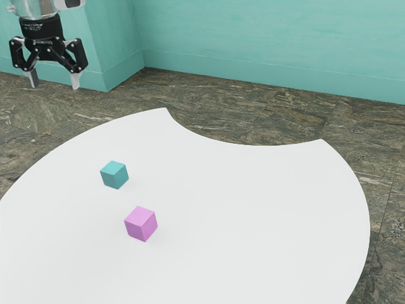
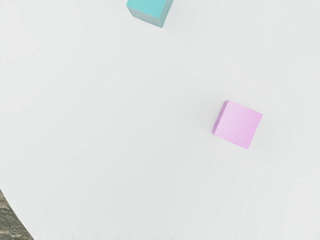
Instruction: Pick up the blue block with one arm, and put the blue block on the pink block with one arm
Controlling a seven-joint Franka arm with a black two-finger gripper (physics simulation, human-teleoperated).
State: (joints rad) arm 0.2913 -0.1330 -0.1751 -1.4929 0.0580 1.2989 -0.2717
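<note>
High at the exterior view's left, the black two-finger gripper hangs in the air in front of the turquoise wall, its fingers spread wide with nothing between them, well above and apart from both cubes. Further toward the exterior view's right, the blue block sits flat on the white table, a teal-tinted cube resting untouched on the tabletop. Just in front of it and nearer the camera sits the pink block, close to the blue one but not touching it, with bare tabletop between the two. The round table, with a curved notch cut from its far edge, stretches away to the exterior view's right over a stone-patterned floor. Seen from the hand's camera, a sliver of the floor shows past the table's rim, the blue block lies at the picture's edge, and the pink block rests apart from it on the white surface.
</note>
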